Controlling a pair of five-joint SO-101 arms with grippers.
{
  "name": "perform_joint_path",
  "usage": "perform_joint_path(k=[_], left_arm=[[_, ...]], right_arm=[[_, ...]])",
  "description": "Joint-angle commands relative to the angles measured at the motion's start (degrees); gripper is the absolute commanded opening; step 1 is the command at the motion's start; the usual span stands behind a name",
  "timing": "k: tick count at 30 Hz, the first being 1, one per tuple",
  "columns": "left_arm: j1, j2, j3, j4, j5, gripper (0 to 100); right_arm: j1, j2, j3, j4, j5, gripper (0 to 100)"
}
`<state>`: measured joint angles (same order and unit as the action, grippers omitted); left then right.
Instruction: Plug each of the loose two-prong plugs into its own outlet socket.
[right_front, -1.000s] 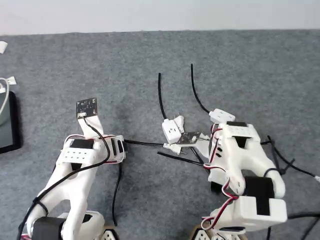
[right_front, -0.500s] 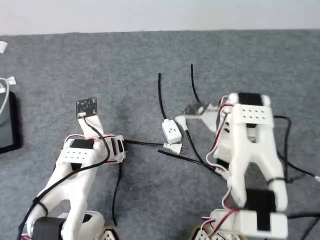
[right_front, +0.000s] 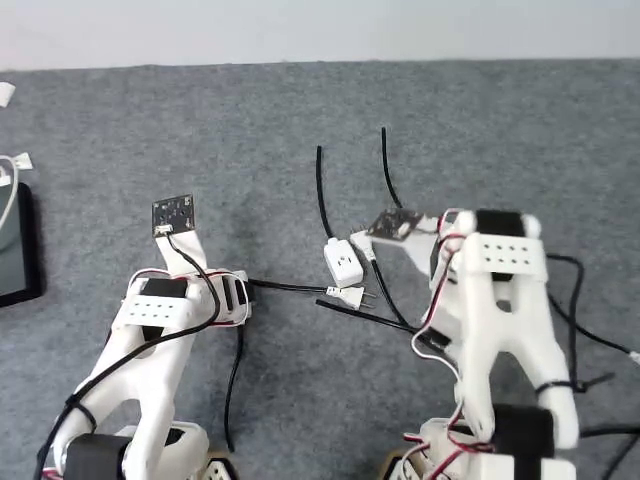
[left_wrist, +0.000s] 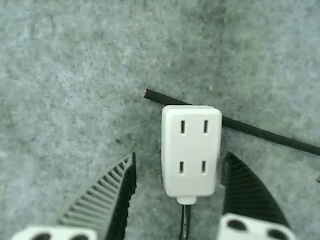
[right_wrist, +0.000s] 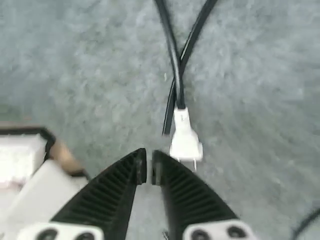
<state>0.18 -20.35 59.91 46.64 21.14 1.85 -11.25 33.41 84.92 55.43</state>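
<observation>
Plug (right_wrist: 186, 142) is left loose on the mat (right_wrist: 75, 60), just beside the right gripper (right_wrist: 148, 167), which has been swung up the table and is nearly closed on nothing; left gripper (left_wrist: 180, 161) is held wide apart either side of the outlet block (left_wrist: 191, 150); nothing's been plugged in yet.

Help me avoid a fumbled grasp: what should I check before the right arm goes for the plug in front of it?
1. Right tool open for the grasp: not ok, it is shut and empty.
2. White two-prong plug close by: ok, it lies on the carpet just past the tool's tips, prongs toward it.
3. Black cables clear: not ok, two cross right behind the plug.
4. Outlet block steadied: not ok, the left tool is open around it, not clamping.
5. Outlet slots free: ok, all four show empty.
</observation>
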Motion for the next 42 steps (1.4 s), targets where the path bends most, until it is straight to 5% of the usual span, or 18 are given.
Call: perform_joint_path(k=[1,8,15,29,42], left_arm=[[-0.53,-0.18,-2.42,-4.40,0.26,26],[-0.53,0.18,-2.33,-8.79,0.26,26],[-0.53,0.26,-2.33,-8.79,0.26,26],[-0.62,0.35,-2.33,-9.93,0.26,26],[-0.62,0.35,-2.33,-9.93,0.18,26]], right_arm=[[-0.40,0.48,4.31,-9.89,-4.48,13.3],[-0.66,-4.09,9.05,-12.00,-13.10,11.7],[-2.42,-7.16,16.70,-17.71,-13.10,12.1],[-1.71,-9.01,17.41,-20.44,6.42,12.2],[2.59,-8.84,20.40,-24.48,15.91,12.2]])
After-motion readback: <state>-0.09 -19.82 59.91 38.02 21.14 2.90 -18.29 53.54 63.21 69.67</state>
